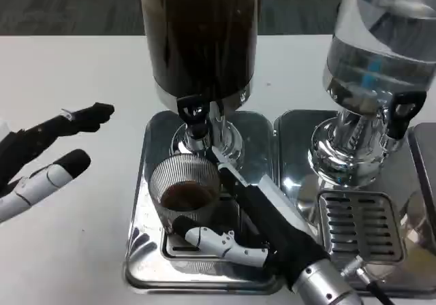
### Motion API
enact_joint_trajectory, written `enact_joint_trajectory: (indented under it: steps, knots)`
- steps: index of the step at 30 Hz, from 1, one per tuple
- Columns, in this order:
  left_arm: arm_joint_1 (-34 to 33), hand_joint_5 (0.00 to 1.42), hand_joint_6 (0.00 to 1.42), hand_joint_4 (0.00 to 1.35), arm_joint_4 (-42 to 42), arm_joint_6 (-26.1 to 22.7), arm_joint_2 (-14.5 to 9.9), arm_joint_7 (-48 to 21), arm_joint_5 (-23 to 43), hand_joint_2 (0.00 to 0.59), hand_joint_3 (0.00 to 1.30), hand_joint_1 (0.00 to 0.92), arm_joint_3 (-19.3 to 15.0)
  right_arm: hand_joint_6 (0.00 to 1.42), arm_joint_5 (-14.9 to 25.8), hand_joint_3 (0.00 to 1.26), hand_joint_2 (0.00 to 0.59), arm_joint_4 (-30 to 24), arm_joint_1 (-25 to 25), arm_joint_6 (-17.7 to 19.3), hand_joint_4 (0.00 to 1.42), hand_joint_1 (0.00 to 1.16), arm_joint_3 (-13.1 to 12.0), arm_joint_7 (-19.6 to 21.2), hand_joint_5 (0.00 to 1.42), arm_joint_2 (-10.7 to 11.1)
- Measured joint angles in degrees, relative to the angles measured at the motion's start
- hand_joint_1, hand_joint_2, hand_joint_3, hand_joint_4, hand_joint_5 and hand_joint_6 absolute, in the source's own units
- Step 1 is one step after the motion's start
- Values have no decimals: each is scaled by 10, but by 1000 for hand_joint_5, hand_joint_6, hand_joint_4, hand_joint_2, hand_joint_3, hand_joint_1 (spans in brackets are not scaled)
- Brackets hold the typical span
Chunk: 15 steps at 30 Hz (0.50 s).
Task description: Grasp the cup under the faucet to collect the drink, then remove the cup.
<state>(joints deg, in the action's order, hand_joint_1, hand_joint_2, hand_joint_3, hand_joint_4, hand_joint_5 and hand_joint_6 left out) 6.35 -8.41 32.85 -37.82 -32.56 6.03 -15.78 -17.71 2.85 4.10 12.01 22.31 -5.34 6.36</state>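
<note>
Here, in the head view, open white table lies to the left, where the left hand hovers with fingers spread, holding nothing. The right hand is open beside the ribbed cup, which stands on the steel drip tray under the black faucet of the dark-drink dispenser. Brown liquid shows in the cup. A water dispenser stands just beside, on the right.
</note>
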Motion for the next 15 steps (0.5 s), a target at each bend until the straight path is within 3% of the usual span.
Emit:
enact_joint_trajectory:
  steps: [15]
  knots:
    - [1, 182, 140, 170, 0, 0, 0, 0, 0, 132, 213, 0, 0, 0, 0, 0, 191, 17, -10, 1, 0, 493, -1, 6, 0, -12]
